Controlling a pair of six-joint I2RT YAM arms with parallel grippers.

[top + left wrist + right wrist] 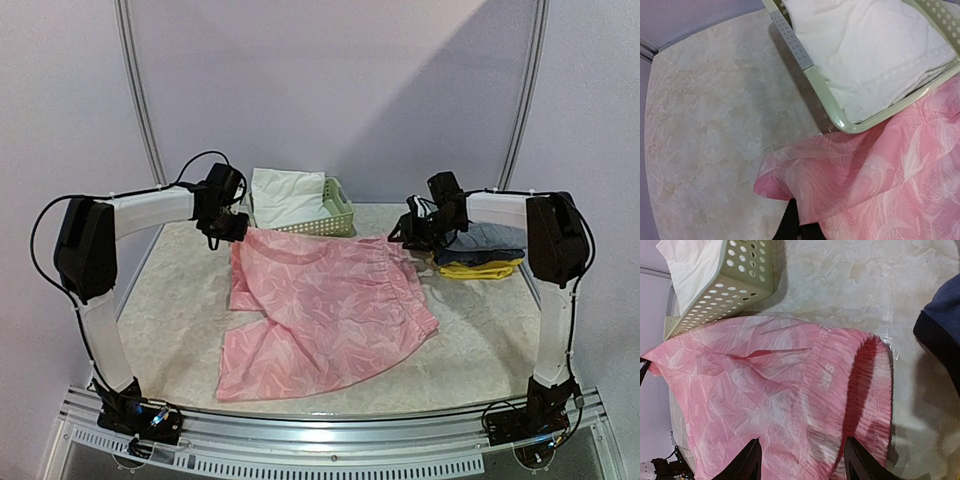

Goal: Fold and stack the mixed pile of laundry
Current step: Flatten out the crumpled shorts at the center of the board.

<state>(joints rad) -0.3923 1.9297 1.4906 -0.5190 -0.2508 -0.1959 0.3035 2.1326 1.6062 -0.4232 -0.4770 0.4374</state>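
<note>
Both arms reach out to the bench's (pixel 178 305) far side. Left pincer (pixel 226 226) sits at the far-left corner of the pink piece (pixel 325 305), which lies spread mid-bench. Right pincer (pixel 410 234) is over its far-right waistband corner. On the right wrist cam I see that pincer spread wide, fingers (pixel 747 462) either side of pink cloth. Left wrist cam shows only a dark finger sliver under a raised pink fold, so I can't tell its grip. White piece (pixel 283 192) lies in the green basket (pixel 338 214), right against the pink edge. Folded blue and yellow clothes (pixel 480 252) sit just beside the right pincer.
</note>
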